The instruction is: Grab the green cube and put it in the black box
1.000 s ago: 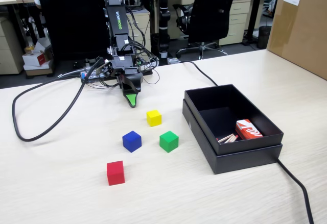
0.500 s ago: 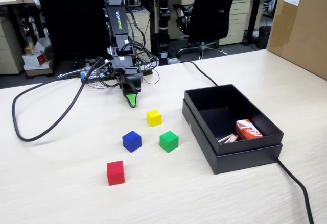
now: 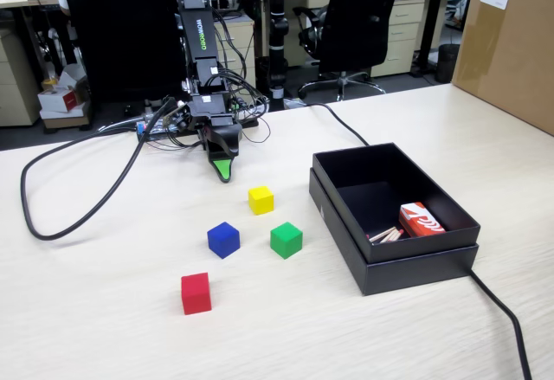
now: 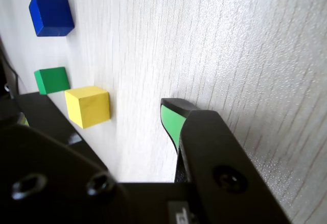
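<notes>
The green cube [image 3: 286,240] sits on the pale table, just left of the black box [image 3: 415,267] and well in front of the arm. In the wrist view the green cube [image 4: 51,79] lies far off at the left, beyond a yellow cube. My gripper [image 3: 223,172] points down at the table near the arm's base, behind the cubes. Its green-padded fingertip [image 4: 171,119] rests close to the tabletop. The other jaw lies against it, with no table showing between them. Nothing is held.
A yellow cube [image 3: 260,199] is the nearest to the gripper, then a blue cube [image 3: 223,240] and a red cube [image 3: 196,293]. A red-and-white carton [image 3: 421,221] lies inside the box. A thick black cable [image 3: 78,215] loops at the left; a cardboard box [image 3: 511,42] stands at the far right.
</notes>
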Controlling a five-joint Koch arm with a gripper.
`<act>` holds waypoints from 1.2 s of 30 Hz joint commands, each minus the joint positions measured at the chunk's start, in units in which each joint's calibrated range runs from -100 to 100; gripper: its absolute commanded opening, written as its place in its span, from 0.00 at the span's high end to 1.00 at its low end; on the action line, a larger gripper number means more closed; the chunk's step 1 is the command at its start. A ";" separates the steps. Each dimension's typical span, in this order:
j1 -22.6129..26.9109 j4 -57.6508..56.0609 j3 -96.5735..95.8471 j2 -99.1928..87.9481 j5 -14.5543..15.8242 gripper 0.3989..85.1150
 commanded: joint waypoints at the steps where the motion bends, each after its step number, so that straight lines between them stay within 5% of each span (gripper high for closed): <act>1: 0.05 -0.72 -1.66 -0.01 0.00 0.41; 18: -0.29 -2.44 0.33 0.10 0.20 0.43; 23: -0.68 -22.83 16.47 0.33 1.32 0.43; 36: 2.88 -53.50 62.80 23.62 3.37 0.45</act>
